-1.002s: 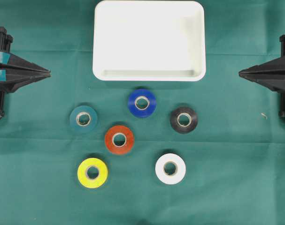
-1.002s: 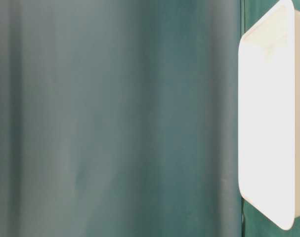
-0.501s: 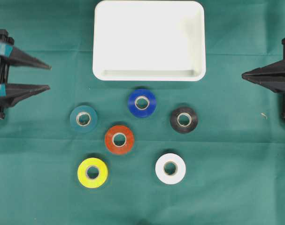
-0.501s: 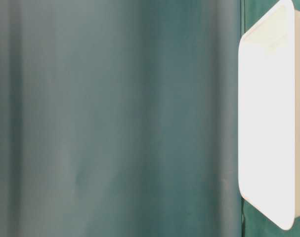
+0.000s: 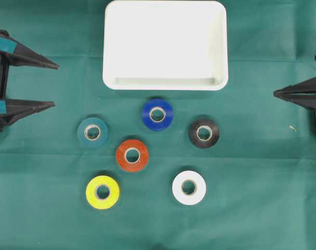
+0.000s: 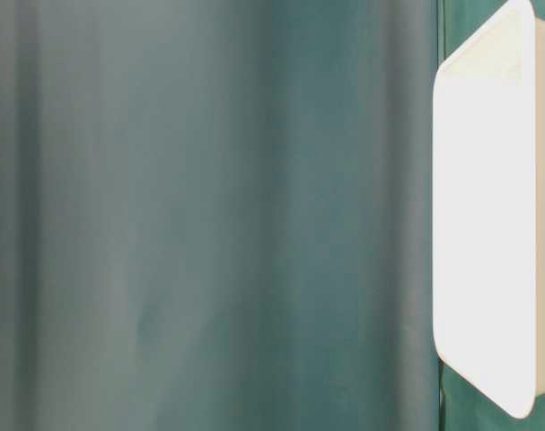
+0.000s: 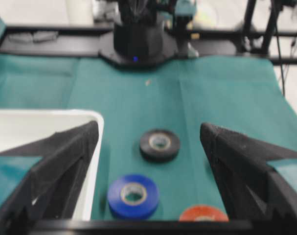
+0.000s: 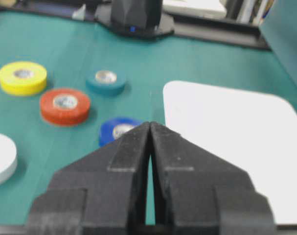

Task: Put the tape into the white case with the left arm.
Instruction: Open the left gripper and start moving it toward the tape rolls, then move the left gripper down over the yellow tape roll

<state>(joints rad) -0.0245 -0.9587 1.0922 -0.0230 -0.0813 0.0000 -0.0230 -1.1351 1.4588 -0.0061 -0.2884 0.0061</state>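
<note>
So far nothing of the task is done. The shallow white rectangular plastic case (image 5: 165,45) holds no roll. Six rolls of tape lie flat on the green cloth (image 5: 43,208) below it: blue (image 5: 157,114), black (image 5: 203,133), teal (image 5: 92,132), red (image 5: 132,154), yellow (image 5: 102,191) and white (image 5: 189,187), all apart from each other. The left gripper with teal bands (image 5: 54,85) stands at the left edge, its two fingers spread wide and holding nothing, well apart from every roll. The plain black right gripper (image 5: 276,94) has its fingers pressed together. Reaching, grasping and placing all remain.

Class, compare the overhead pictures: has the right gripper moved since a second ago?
Yes. The right gripper has drawn back toward the right edge, away from the white case, jaws shut.
</note>
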